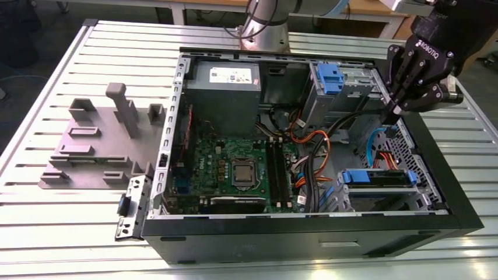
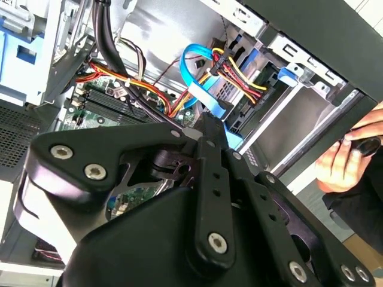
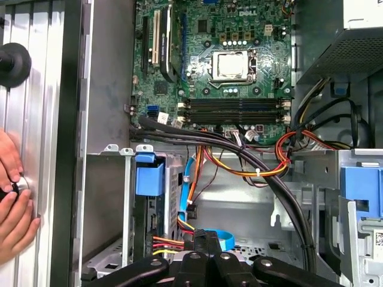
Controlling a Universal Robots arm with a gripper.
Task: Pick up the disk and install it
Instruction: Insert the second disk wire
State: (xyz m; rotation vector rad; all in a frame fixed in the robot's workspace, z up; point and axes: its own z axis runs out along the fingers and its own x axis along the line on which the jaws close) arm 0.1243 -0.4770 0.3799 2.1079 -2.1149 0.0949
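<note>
The end effector hangs inside the open computer case, fingers closed together on nothing – the disk sits installed just below, in the drive bay.

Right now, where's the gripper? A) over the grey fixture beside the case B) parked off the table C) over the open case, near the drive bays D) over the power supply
C: in the exterior view the gripper hangs over the case at that view's right, by the blue-railed drive bays, with nothing in it; the first wrist view looks down at cables and the bay.
</note>
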